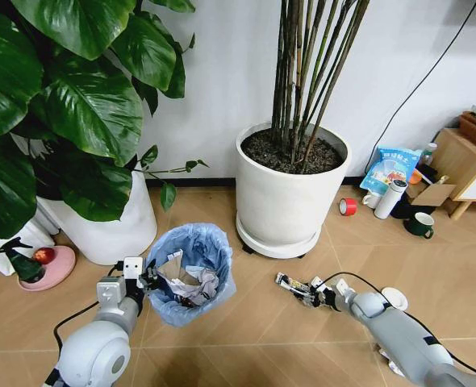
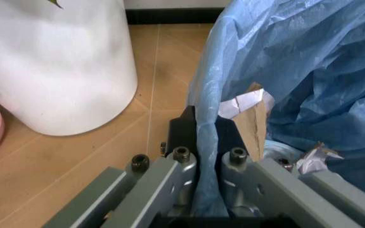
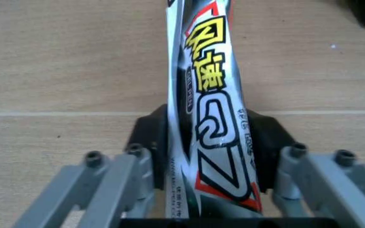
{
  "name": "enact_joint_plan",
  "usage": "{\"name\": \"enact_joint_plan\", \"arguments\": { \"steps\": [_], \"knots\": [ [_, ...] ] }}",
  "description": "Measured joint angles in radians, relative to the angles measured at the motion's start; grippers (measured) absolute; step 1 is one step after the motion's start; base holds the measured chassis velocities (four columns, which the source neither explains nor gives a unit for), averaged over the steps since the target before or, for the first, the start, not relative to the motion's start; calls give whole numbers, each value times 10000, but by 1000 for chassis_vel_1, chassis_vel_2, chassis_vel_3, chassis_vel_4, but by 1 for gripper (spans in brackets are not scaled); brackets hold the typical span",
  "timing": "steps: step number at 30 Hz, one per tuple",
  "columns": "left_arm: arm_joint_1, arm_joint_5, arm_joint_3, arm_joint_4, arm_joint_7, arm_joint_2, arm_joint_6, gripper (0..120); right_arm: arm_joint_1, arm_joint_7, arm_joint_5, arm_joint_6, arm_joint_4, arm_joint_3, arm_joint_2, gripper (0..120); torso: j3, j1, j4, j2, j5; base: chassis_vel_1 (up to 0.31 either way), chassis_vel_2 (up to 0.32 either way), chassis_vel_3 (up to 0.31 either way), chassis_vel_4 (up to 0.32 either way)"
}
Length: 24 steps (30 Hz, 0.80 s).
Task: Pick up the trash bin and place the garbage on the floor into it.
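Left end effector [image 2: 205,142] is pinched on the rim of the trash bin [image 1: 191,274]: one finger outside the wall, one inside, with the light-blue liner bag [image 2: 296,66] squeezed between the pads. Jaws shut, only thin plastic between them. In the head view the same end effector [image 1: 149,278] sits at the bin's left edge. The bin is on or just above the floor [image 1: 246,330], I can't tell which, between the two big white planters [image 1: 290,193]. It already holds crumpled white paper [image 1: 191,284] and a bit of cardboard [image 2: 254,123].

Right end effector [image 3: 211,137] is still closing on a gel-pen wrapper [image 3: 211,118], silver-white with yellow and red printed lettering. Pads are at its two long edges and the wrapper sticks out well past the fingertips. In the head view that end effector [image 1: 317,295] is off to the right of the bin, with the wrapper [image 1: 293,285] pointing toward it but well short of the rim, over bare wooden floor.

A white round lid [image 1: 394,297] lies on the floor just beside my right arm.
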Motion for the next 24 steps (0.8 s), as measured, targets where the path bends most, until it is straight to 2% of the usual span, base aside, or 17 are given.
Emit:
{"name": "enact_joint_plan", "arguments": {
  "steps": [3, 4, 7, 12, 15, 18, 21, 23, 24],
  "knots": [
    [-26, -25, 14, 14, 3, 4, -2, 0, -81, 87, 2, 14, 54, 41, 11, 24, 0, 0, 3, 0, 2, 0, 0, 0, 0],
    [-26, -25, 14, 14, 3, 4, -2, 0, -81, 87, 2, 14, 54, 41, 11, 24, 0, 0, 3, 0, 2, 0, 0, 0, 0],
    [-37, -45, 22, 38, 3, 17, -2, 0, -286, 363, 68, 8, 292, 162, -1, 11, 3, 1, 3, -1, 7, 0, 0, 0, 0],
    [-31, -73, 31, 42, 5, 71, -2, 0, -715, 570, 223, -152, 1076, 470, -237, 0, 6, 2, -1, -4, 8, 0, 0, 0, 0],
    [-15, -123, 21, 33, 5, 103, -2, 0, -1059, 659, 315, -206, 1721, 742, -464, 0, 5, 2, -1, -4, -3, 0, 0, 0, 0],
    [1, -215, -36, 24, -6, 144, -2, 0, -1434, 730, 443, -263, 2471, 1018, -716, 0, 5, 2, -2, -4, 6, 0, 0, 0, 0],
    [1, -399, -129, 84, -56, 227, -3, 0, -2139, 880, 734, -414, 4348, 1624, -1149, 0, 3, 1, -2, -4, -5, 0, 0, 0, 0],
    [-5, -440, -139, 114, -68, 251, -3, 0, -2244, 927, 796, -430, 4669, 1733, -1201, 0, 3, 2, -4, -3, -3, 0, 0, 0, 0],
    [-29, -518, -149, 169, -87, 291, -3, 0, -2453, 1073, 958, -479, 5327, 1955, -1291, 0, 3, 1, 0, -4, 1, 0, 0, 0, 0]
  ]
}}
